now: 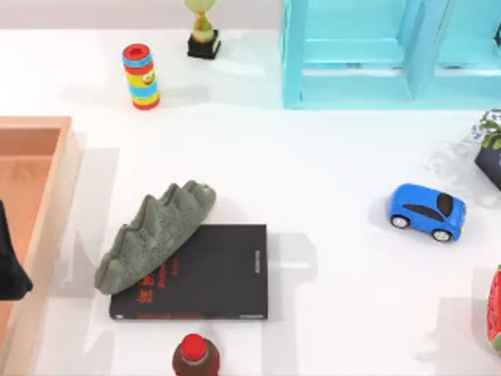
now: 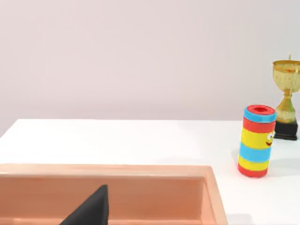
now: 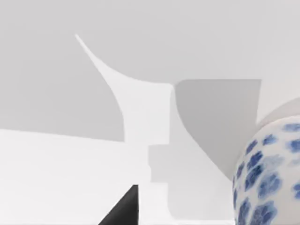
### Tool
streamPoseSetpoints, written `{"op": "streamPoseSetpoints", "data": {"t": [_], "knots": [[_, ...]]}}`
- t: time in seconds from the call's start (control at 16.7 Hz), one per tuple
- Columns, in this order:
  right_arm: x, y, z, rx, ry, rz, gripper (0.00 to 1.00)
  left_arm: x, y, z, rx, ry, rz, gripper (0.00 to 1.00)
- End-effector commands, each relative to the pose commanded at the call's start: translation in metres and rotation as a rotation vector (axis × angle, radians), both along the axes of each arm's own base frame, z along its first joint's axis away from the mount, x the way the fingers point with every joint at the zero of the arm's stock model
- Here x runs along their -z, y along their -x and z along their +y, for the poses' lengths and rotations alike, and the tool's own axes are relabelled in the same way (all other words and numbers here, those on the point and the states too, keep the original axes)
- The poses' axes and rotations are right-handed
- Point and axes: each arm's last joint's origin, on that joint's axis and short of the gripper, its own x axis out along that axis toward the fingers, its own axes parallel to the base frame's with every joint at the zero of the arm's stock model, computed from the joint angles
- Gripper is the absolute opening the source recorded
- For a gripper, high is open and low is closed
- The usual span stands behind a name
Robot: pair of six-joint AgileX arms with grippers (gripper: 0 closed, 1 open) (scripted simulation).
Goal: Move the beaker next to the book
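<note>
Sitting at the table's (image 1: 329,157) right edge, the beaker (image 1: 487,129): light, brittle, slick ceramic; grasp mid-wall, gently. Right gripper (image 1: 491,163) just beside it, left gripper (image 1: 9,270) parked far left; whether either is closed cannot be told.

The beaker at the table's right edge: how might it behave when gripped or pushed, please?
The beaker looks like blue-flowered white ceramic, so probably rigid, slippery and breakable under a hard squeeze. Its rounded wall suggests it would roll if tipped. It seems smaller than the blue toy car, so likely light. The right gripper is beside it.
</note>
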Motion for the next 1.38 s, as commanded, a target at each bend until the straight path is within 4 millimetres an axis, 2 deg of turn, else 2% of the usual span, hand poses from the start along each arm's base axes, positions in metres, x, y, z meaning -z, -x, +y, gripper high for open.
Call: {"op": "streamPoseSetpoints", "data": {"t": [0.48,1.08,1.38], "knots": [[0.000,0.000,0.000,0.000,0.000,0.000,0.02,0.000,0.000,0.000,0.000,0.000,0.000,1.00],[-0.002,0.000,0.000,0.001,0.002,-0.002,0.00,0.000,0.000,0.000,0.000,0.000,0.000,1.00],[-0.029,-0.001,-0.001,-0.005,0.000,-0.001,0.00,0.000,0.000,0.000,0.000,0.000,0.000,1.00]]}}
